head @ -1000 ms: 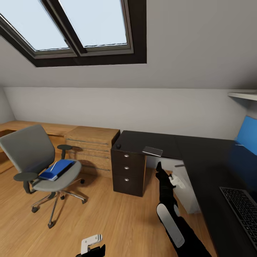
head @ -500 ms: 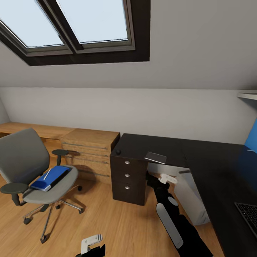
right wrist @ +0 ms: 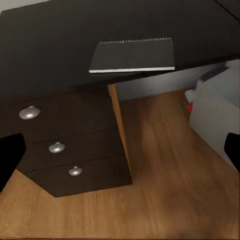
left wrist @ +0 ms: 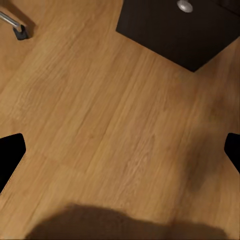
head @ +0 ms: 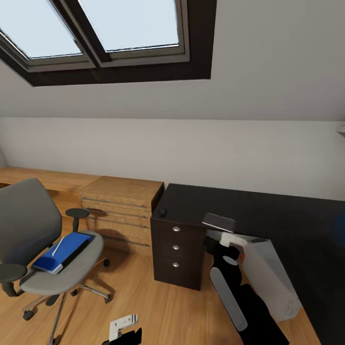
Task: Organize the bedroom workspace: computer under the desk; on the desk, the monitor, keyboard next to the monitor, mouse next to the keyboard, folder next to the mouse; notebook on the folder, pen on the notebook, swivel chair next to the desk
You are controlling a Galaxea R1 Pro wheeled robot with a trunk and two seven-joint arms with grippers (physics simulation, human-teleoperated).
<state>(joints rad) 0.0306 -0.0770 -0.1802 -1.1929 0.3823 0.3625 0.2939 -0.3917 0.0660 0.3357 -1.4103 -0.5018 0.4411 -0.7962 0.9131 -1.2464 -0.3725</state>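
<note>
The view has swung left; the right gripper (head: 233, 239), fingers spread wide and empty, nears the notebook (head: 218, 222) overhanging the desk (head: 268, 211) edge: thin, light, pinch that overhang

Folder (head: 62, 251) on chair (head: 43, 239) (left); notebook (head: 218, 222) on desk (head: 268, 215).

- Right arm stretches forward toward twelve o'clock, right hand (head: 233, 239) raised, fingers (right wrist: 11, 157) spread wide apart.
- Left hand (head: 122, 327) hangs low at six o'clock, fingers (left wrist: 10, 156) parted, nothing between them.
</note>
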